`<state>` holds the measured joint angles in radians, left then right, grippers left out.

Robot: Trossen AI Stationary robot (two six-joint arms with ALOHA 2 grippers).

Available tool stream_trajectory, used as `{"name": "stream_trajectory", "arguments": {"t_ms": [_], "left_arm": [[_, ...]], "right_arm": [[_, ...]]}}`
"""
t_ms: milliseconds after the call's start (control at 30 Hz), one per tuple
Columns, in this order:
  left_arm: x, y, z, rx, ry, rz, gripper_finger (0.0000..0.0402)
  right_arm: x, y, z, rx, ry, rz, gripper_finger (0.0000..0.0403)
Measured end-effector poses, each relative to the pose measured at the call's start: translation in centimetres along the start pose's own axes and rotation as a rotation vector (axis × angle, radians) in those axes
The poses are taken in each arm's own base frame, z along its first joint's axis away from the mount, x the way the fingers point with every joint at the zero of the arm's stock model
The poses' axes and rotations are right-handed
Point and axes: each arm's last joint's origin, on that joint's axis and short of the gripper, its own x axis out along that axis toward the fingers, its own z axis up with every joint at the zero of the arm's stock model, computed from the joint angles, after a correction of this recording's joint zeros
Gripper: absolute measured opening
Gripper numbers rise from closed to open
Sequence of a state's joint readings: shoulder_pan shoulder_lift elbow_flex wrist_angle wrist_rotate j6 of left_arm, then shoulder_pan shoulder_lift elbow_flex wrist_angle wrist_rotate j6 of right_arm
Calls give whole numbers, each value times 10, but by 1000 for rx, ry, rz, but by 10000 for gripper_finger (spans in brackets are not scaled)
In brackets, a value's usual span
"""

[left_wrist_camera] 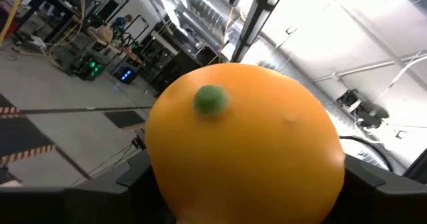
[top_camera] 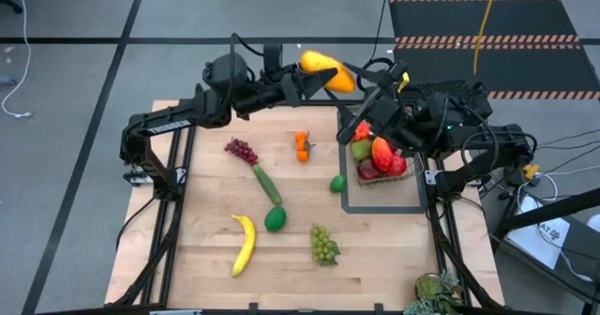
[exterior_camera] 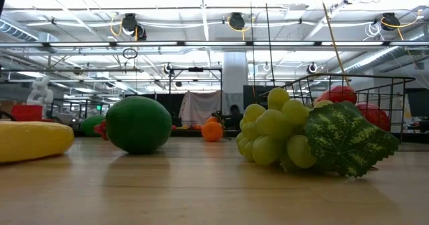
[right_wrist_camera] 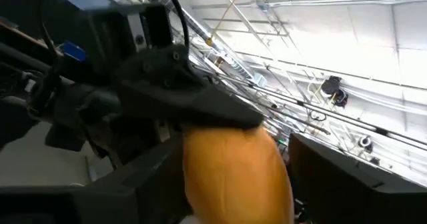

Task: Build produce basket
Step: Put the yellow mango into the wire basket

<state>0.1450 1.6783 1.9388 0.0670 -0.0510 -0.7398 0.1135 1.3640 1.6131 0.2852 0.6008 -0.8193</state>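
- Yellow toy banana [exterior_camera: 30,139] lies nearest, on the near part of the wooden surface [top_camera: 187,259]. Behind it wait a round green fruit [top_camera: 275,219], a long green cucumber [top_camera: 266,184] and a purple grape bunch [top_camera: 241,150], all not packed.
- Above the far edge, the left gripper [top_camera: 314,74] has its jaws clenched on the orange-yellow toy mango [left_wrist_camera: 243,144], which hangs in the air.
- In the middle, the small oranges [top_camera: 302,146], the green lime [top_camera: 337,183] and the green grape bunch [exterior_camera: 281,134] are loose too.
- The right gripper [top_camera: 367,79] meets the mango; its jaws stand around it with a gap on one side, so released. I judge this a handover.
- The dark wire mesh basket [top_camera: 384,181] sits near the right edge and holds several red and orange pieces. I judge less than half is done.
- Room is wide between the loose fruits, but narrow at the basket, beside the right arm.
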Motion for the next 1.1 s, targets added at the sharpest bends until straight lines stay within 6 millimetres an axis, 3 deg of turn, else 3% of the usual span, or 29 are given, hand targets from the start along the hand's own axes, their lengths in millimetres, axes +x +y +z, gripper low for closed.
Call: {"name": "stream_trajectory", "arguments": {"t_ms": [367, 667, 767, 933, 1100], "left_arm": [[0, 2, 0, -3, 9, 11, 282], [0, 1, -1, 1, 14, 7, 284], [-1, 0, 0, 1, 19, -6, 309], [-9, -4, 11, 25, 14, -10, 389], [-23, -3, 32, 42, 20, 7, 372]], "right_arm": [[0, 2, -2, -11, 14, 14, 195], [0, 1, -2, -11, 39, -5, 188], [0, 1, -3, 7, 51, -17, 188], [-1, 1, -1, 50, 46, -30, 186], [-4, 1, 3, 125, 62, -80, 186]]}}
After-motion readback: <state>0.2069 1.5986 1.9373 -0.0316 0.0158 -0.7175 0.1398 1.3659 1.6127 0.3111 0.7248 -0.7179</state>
